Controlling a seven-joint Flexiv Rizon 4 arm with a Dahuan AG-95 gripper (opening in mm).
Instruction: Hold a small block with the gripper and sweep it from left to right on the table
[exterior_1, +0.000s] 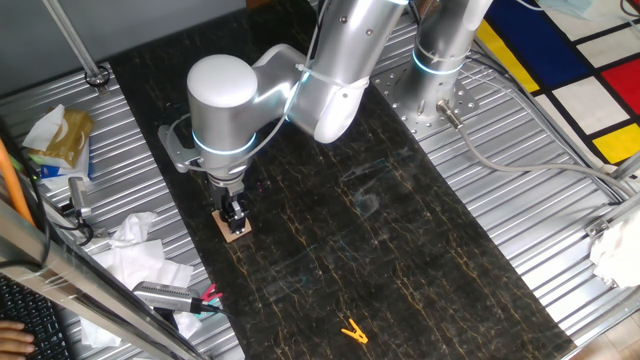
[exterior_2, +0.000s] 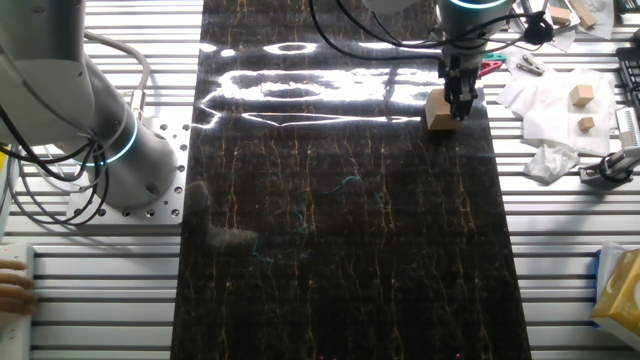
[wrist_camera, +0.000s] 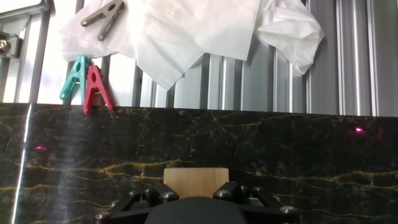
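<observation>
The small tan wooden block (exterior_1: 236, 230) sits on the black marble table (exterior_1: 400, 230) near its left edge. My gripper (exterior_1: 235, 212) stands upright over it, with the black fingers above the block's top. In the other fixed view the block (exterior_2: 438, 112) rests on the table (exterior_2: 340, 260) near its right edge, under the gripper (exterior_2: 458, 103). In the hand view the block (wrist_camera: 196, 180) sits below the two fingers (wrist_camera: 233, 190), resting on the table (wrist_camera: 298, 155).
A yellow clip (exterior_1: 353, 331) lies on the table near the front. White tissue (wrist_camera: 199, 31), a teal clip (wrist_camera: 74, 78), a red clip (wrist_camera: 96, 88) and a grey clip (wrist_camera: 102, 15) lie on the ribbed metal beside the table. A second arm's base (exterior_1: 440, 60) stands at the back.
</observation>
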